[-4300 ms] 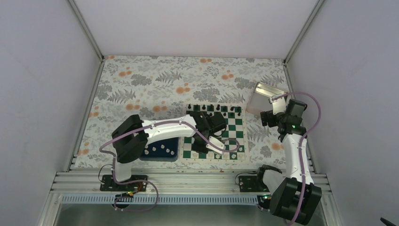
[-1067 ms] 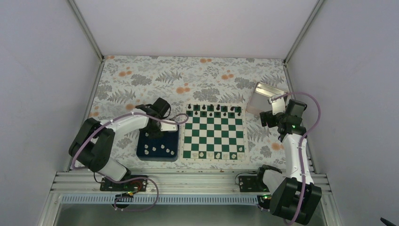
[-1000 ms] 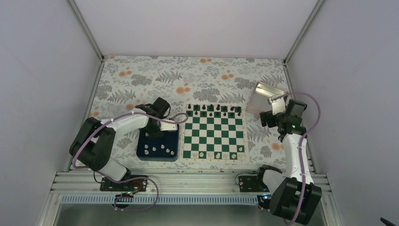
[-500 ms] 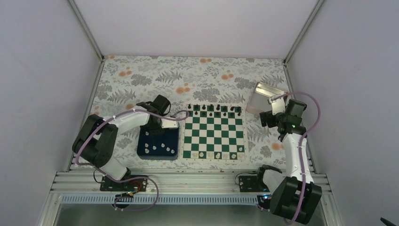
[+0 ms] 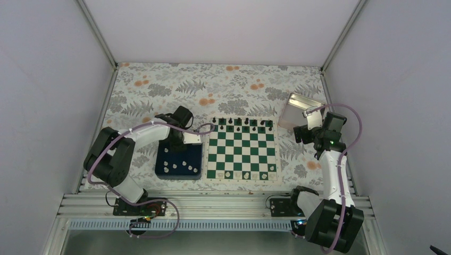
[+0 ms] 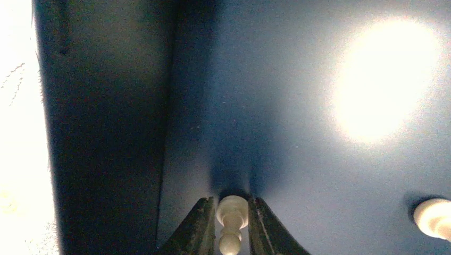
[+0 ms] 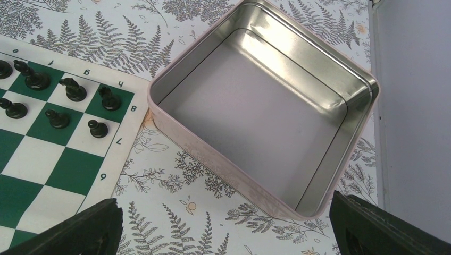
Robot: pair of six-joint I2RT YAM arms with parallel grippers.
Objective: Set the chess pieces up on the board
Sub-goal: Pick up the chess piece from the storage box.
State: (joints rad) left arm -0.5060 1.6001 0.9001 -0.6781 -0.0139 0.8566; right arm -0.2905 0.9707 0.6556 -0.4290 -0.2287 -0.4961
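— Broadly, which step, out on the floral table?

— Pickup. Centred on the board, with the navy tray just left of it and an empty tin past its far right corner.

— Shown by the wrists alone?

— Right end effector spread wide, holding nothing, near the tin; left end effector down in the tray, narrowed. Unreadable from overhead.

— Pieces?

— Black pieces on the far ranks, a few white chess pieces on the near rank, others loose in the tray. Not yet pinched there: a white pawn, fingers closing from both sides.

— Next?

— Probably gripping the pawn, lifting straight, clearing the wall, carrying right to a free near square, setting down upright.
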